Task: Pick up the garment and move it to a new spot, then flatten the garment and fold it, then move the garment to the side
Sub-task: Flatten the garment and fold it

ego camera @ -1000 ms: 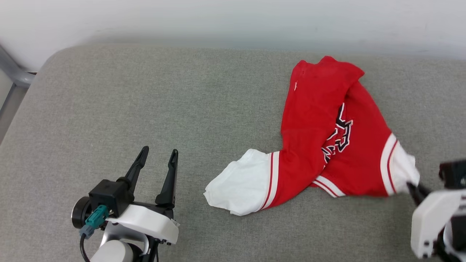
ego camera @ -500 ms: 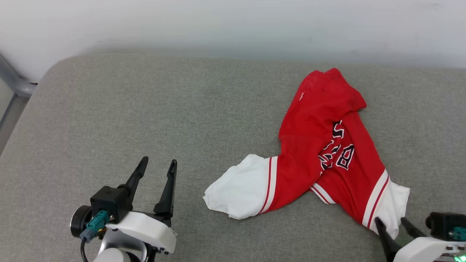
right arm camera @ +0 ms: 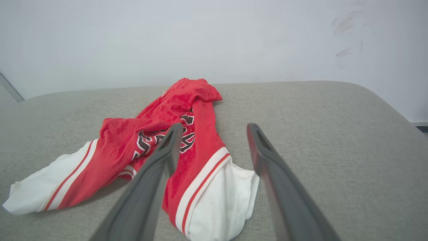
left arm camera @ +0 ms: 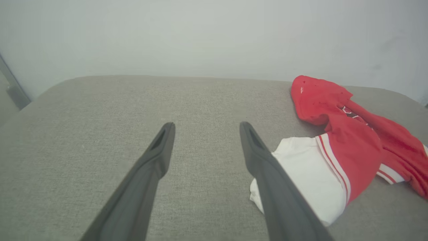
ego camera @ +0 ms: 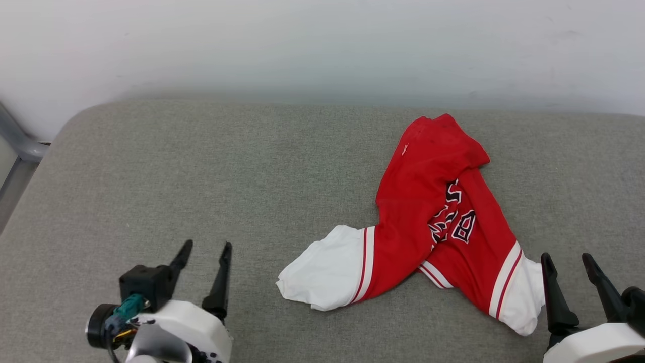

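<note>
We keep both pincers wide and empty: the left pincer (ego camera: 206,247) and the right pincer (ego camera: 565,258) hover low over the grey worktop (ego camera: 201,166). The garment (ego camera: 428,201) lies crumpled, with one white sleeve just left of our right pincer and the other to the right of our left. We judge this spacing suits a two-sleeve grab for flattening. The right wrist view shows the near sleeve's folds, while the head view gives the whole bent outline.

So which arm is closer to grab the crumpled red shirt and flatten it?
Probably the right. The right claw stands open just beside one white sleeve of the crumpled red-and-white fabric shirt, while the left claw, open too, sits farther from the other sleeve.
</note>
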Tool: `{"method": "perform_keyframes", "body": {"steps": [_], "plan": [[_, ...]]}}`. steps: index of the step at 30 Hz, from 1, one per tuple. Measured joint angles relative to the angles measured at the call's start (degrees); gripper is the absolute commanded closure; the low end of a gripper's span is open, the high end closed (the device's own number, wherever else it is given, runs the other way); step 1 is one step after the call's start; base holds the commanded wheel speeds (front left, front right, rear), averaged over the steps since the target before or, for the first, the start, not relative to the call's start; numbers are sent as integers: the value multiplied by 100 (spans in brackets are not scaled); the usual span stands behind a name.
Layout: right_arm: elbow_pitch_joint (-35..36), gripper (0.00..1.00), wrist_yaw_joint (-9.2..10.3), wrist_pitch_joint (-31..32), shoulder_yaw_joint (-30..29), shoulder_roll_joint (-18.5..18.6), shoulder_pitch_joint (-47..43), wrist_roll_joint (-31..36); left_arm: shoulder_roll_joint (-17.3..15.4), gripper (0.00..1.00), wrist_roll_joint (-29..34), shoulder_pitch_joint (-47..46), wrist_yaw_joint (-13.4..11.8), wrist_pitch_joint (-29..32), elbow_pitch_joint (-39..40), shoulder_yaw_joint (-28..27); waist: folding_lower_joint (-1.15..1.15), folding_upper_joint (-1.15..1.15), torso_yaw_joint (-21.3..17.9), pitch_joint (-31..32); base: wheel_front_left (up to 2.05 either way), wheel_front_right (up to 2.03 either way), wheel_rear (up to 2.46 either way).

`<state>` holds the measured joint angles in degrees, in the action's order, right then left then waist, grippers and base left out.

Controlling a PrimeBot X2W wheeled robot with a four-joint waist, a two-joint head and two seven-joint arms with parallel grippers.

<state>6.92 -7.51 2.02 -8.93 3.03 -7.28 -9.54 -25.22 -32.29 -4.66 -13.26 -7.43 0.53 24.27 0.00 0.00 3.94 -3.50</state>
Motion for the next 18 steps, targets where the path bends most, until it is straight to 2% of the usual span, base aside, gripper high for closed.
{"method": "perform_keyframes", "body": {"steps": [6,7,8,11,18], "plan": [[302,0,0,10,99,-4,25,4,-2,0,-370,-450,389,1074,-105,365,0,0,-70,-92,0,0,0],[437,0,1,36,142,-5,46,-11,18,0,-522,-751,606,1642,-311,577,0,0,-131,-211,0,0,0],[479,0,1,51,153,-7,51,-25,23,0,-588,-833,678,1856,-394,646,0,0,-152,-262,0,0,0],[537,0,1,63,183,-7,130,-47,35,0,-758,-1115,832,2514,-675,843,0,0,-221,-450,0,0,0],[525,0,1,94,255,-7,305,-110,-44,0,-973,-1556,1087,3589,-1103,1129,1,0,-388,-915,0,0,0]]}}
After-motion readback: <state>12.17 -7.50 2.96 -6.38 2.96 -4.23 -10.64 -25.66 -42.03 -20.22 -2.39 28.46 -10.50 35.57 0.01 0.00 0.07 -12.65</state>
